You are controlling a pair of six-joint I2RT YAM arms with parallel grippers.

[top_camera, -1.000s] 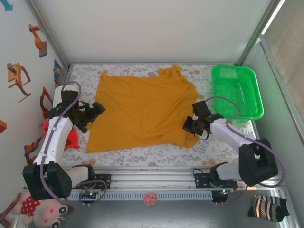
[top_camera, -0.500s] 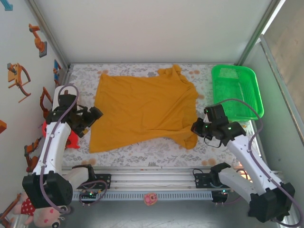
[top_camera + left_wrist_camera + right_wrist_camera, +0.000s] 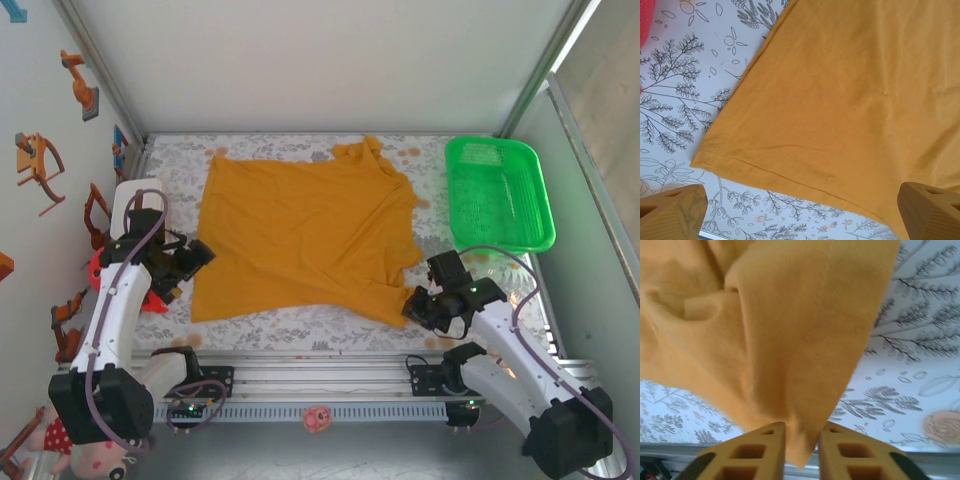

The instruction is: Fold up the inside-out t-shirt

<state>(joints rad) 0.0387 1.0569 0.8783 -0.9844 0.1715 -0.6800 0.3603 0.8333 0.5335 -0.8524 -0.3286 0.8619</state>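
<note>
Table [image 3: 300,328]: white cloth printed with grey sprigs and pale orange flowers.
Back wall [image 3: 320,60]: plain white panel.
Left wall [image 3: 40,100]: white, with orange cartoon stickers [image 3: 40,165].
Right side: clear panel [image 3: 590,200] in metal framing.
Near edge: aluminium rail [image 3: 320,375].
Green basket [image 3: 500,195]: far right corner of the table.
Floor: plush toy [image 3: 85,450] at left, striped sock [image 3: 565,437] at right.
Light: bright and even, with a daylight strip [image 3: 585,30] at upper right.

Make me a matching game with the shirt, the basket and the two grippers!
1. shirt
2. basket
3. left gripper
4. right gripper

a. green
b. shirt corner between its jaws
c. orange-yellow
d. wide open, beside the shirt's edge

Pairs: 1-c, 2-a, 3-d, 4-b
</note>
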